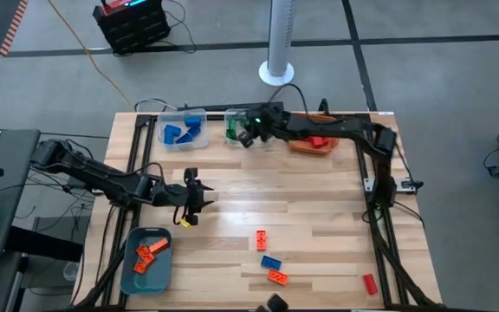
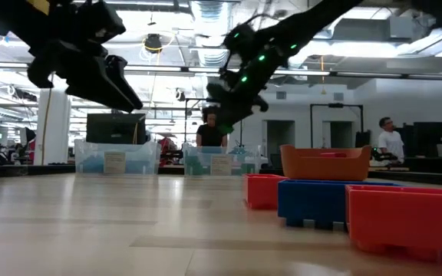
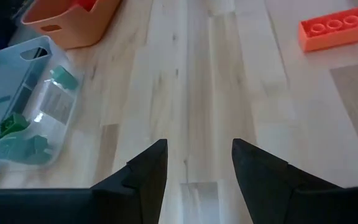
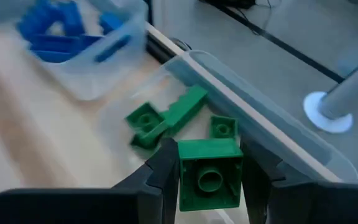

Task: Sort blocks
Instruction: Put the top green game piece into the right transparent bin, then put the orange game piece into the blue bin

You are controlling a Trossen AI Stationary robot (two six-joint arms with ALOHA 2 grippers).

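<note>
My right gripper [image 1: 248,132] hangs over the clear bin [image 1: 235,126] at the table's far edge, shut on a green block [image 4: 209,174]. Several green blocks [image 4: 166,118] lie in that bin. My left gripper [image 1: 194,196] is open and empty above bare table left of the middle; in its wrist view its fingers [image 3: 148,171] frame only wood. Loose blocks lie flat on the near part of the table: an orange one [image 1: 261,238], a blue one [image 1: 271,262], another orange one [image 1: 276,276] and a red one [image 1: 369,283]. My right gripper pinches the green block by two opposite side walls [image 4: 185,177], one finger [image 4: 163,171] on each side. The block's hollow underside with one round tube inside points toward the wrist camera. It is lifted clear, above the clear bin's inside.
A clear bin with blue blocks [image 1: 183,130] stands left of the green one. An orange bin with red blocks [image 1: 314,143] stands right of it. A teal bin with orange blocks [image 1: 145,260] sits at the near left corner. People stand in the room beyond [image 2: 390,142].
</note>
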